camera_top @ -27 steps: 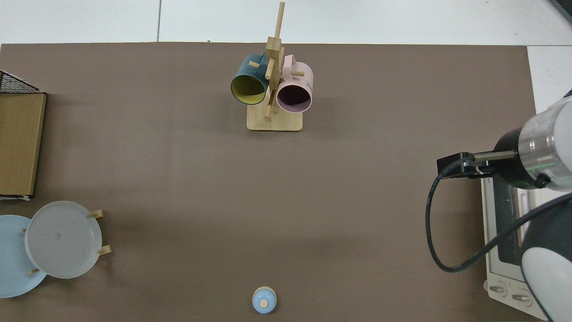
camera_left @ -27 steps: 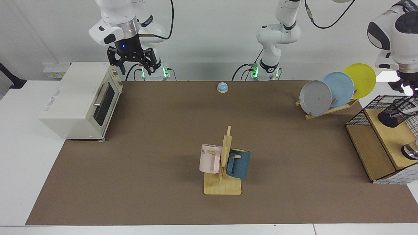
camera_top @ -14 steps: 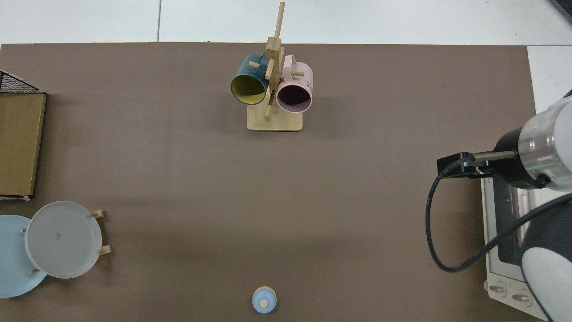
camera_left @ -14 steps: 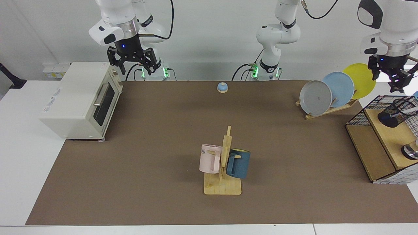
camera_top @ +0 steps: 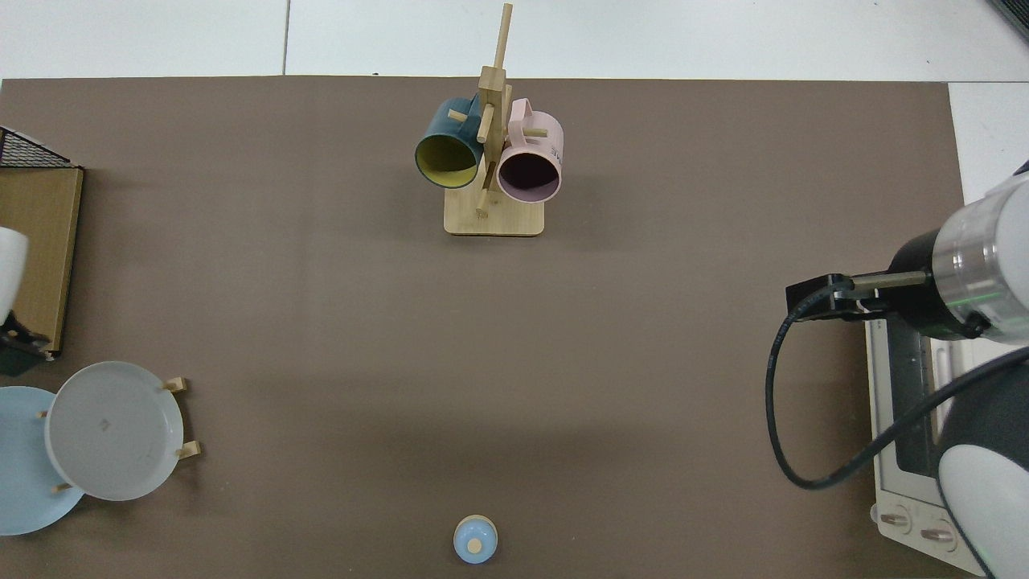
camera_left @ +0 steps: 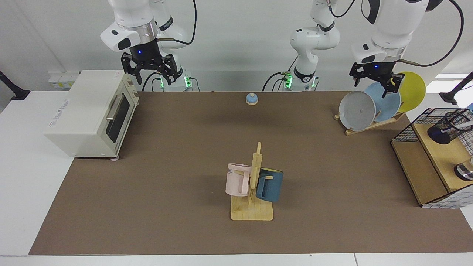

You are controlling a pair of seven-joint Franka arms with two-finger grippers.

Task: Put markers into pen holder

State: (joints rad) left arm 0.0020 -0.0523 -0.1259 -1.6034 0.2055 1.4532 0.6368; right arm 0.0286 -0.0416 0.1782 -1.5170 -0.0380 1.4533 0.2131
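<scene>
Black mesh pen holder with marker inside

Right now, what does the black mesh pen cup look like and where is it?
The pen holder is a black see-through wire-mesh cup with a round rim and a dark solid bottom. It stands on the wooden shelf inside the big wire-grid basket, looking tilted from the facing view. A white marker pokes out of its top. No gripper touches it.
</scene>
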